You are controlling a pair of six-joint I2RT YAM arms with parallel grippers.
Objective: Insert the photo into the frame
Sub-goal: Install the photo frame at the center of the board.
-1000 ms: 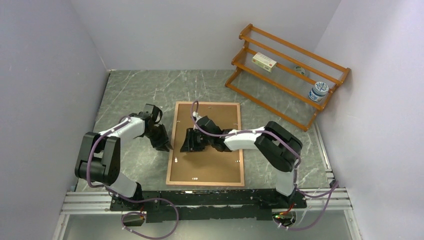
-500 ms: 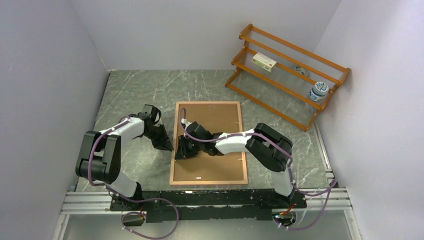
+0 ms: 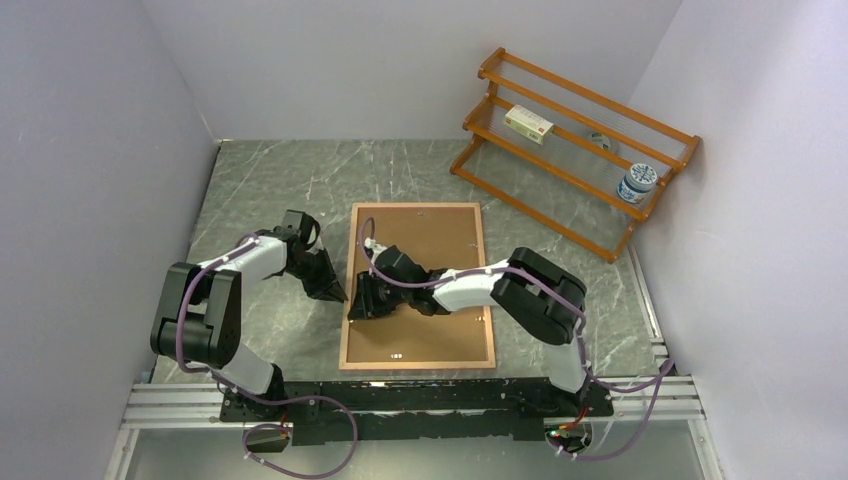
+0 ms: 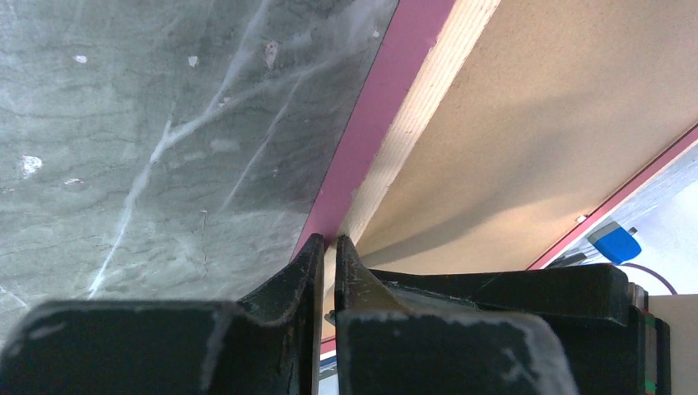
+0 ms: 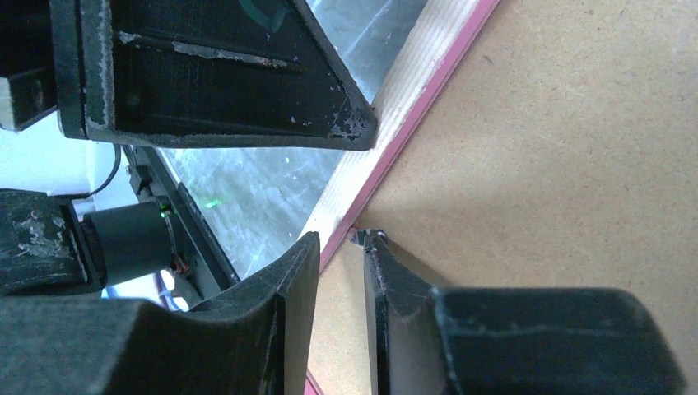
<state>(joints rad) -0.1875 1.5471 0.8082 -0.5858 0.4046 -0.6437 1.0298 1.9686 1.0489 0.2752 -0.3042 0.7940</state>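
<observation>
Only plain unlettered frame [image 3: 416,286].

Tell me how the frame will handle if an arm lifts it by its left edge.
The frame looks thin and wide, so it would probably sag or pivot from a one-edge grip. Its rail is narrow, so fingers could easily slip off. The brown backing board inside may shift.

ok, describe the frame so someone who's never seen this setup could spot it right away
On the grey marble table, look at the middle, just ahead of the two arm bases. The frame lies flat there, back side up, a big rectangle filled by a brown backing board, with both grippers at its left edge. Unlike the orange wooden rack at the far right, it is flat and has a thin pink rim.
</observation>
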